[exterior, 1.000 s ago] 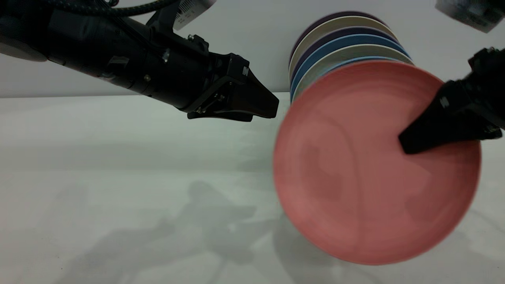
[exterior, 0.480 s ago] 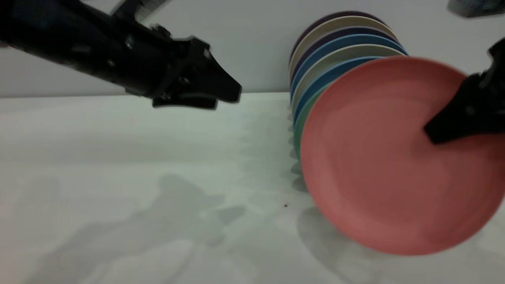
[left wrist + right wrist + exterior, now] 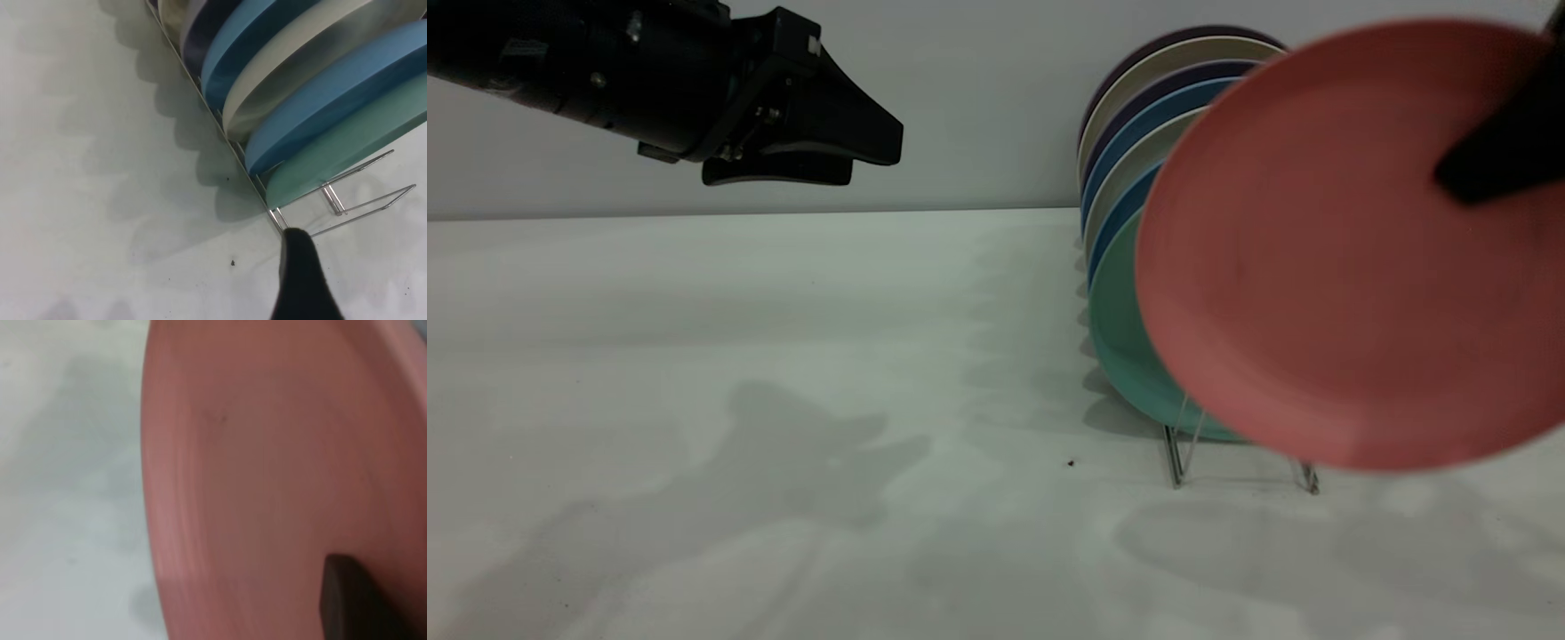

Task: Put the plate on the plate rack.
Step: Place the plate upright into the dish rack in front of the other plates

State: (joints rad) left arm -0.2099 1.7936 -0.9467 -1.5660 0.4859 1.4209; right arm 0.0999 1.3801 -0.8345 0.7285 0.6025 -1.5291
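The right hand (image 3: pixel 1494 160) is gripping the pink plate (image 3: pixel 1325 258) by its rim, holding it upright in the air above the plate rack (image 3: pixel 1240 462), probably to slot it in front of the teal plate (image 3: pixel 1116 338). The left hand (image 3: pixel 845 151), looking closed and empty, is hovering well aside.

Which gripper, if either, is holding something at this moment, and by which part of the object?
The right gripper holds the salmon-pink plate by its upper right rim, lifted in front of the plate rack. The left gripper holds nothing.
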